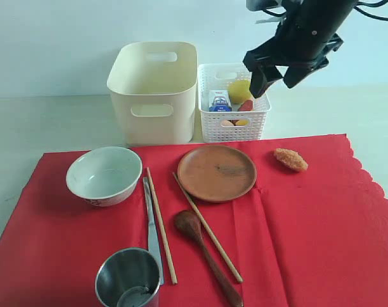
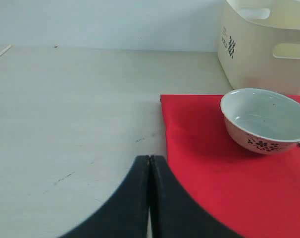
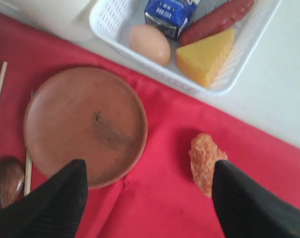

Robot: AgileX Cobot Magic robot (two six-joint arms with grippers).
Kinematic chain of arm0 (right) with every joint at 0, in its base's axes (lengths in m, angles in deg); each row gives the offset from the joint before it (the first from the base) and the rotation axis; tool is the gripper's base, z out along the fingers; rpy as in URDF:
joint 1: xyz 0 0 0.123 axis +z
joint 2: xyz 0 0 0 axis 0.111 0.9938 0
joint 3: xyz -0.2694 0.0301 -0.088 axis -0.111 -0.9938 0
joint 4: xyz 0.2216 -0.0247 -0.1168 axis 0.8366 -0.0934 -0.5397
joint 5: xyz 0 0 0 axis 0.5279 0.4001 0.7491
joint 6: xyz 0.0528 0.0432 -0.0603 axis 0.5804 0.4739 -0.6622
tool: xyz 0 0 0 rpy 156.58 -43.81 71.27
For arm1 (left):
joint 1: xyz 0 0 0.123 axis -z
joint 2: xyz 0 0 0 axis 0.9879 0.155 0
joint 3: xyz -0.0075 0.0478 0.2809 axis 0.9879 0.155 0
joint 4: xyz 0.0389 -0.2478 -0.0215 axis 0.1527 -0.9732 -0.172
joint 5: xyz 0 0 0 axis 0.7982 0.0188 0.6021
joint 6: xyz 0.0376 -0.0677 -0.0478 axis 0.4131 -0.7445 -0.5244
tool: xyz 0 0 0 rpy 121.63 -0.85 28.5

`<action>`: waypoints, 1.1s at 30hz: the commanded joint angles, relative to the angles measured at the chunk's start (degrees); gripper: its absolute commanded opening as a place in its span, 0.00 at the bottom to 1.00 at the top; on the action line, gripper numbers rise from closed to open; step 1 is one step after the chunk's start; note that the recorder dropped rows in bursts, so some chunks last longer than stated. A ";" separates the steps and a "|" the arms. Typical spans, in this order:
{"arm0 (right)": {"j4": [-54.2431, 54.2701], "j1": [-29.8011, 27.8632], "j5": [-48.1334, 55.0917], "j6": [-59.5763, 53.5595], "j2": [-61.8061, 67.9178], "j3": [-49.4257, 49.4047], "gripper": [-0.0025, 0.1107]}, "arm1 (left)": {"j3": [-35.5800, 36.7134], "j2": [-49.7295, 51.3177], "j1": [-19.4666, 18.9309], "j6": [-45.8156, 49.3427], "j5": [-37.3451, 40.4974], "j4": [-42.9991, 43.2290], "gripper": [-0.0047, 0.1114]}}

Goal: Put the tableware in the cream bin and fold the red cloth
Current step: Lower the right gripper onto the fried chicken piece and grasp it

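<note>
Tableware sat spread over the red cloth (image 1: 309, 217), a flat bright sheet with a scalloped right edge and faint creases. On it were a glossy white ceramic bowl (image 1: 104, 174) with a small dark pattern on its side, a matte round brown plate (image 1: 216, 172), two wooden chopsticks (image 1: 161, 224), a metal knife (image 1: 152, 230) alongside one of them, a dark wooden spoon (image 1: 203, 252) and a shiny steel cup (image 1: 128, 279). The bottom of the exterior view cut off the cup and the end of the spoon's handle. The smooth cream bin (image 1: 154, 93), with rounded corners and oval handle holes, stood on the pale table (image 1: 40, 121) behind the cloth. Right beside it was a white lattice basket (image 1: 234, 128) holding an egg (image 3: 150, 43), blue carton (image 3: 169, 15), sausage (image 3: 217, 20) and cheese wedge (image 3: 207, 57). A crumbly orange fried piece (image 1: 291, 159) lay near the plate, couldn't tell what exactly. The right gripper (image 1: 274, 80) hung high over the cloth by the fried piece, tilted down, jaws spread wide. The left gripper (image 2: 150, 168) was out of the exterior view. Its own camera showed it high over the table by the cloth's corner near the bowl, black jaws pressed together on nothing.
</note>
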 commanded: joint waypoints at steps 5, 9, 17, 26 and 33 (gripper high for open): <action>-0.70 -0.06 -6.42 1.79 -12.28 -16.37 0.62 | -0.03 -0.40 -0.04 0.04 -0.48 -0.11 0.04; -0.70 -0.06 -8.19 1.89 -15.99 -22.71 0.62 | -0.03 -0.40 -0.04 0.04 -0.48 -0.11 0.04; -1.01 -0.06 -12.63 1.89 -17.08 -32.52 0.62 | -0.03 -0.40 -0.04 0.04 -0.48 -0.11 0.04; -5.84 -0.06 -24.75 1.89 -16.07 -36.09 0.62 | -0.03 -0.40 -0.04 0.04 -0.48 -0.11 0.04; -10.88 -0.06 -31.18 4.82 -11.49 -36.09 0.62 | -0.03 -0.40 -0.04 0.04 -0.48 -0.11 0.04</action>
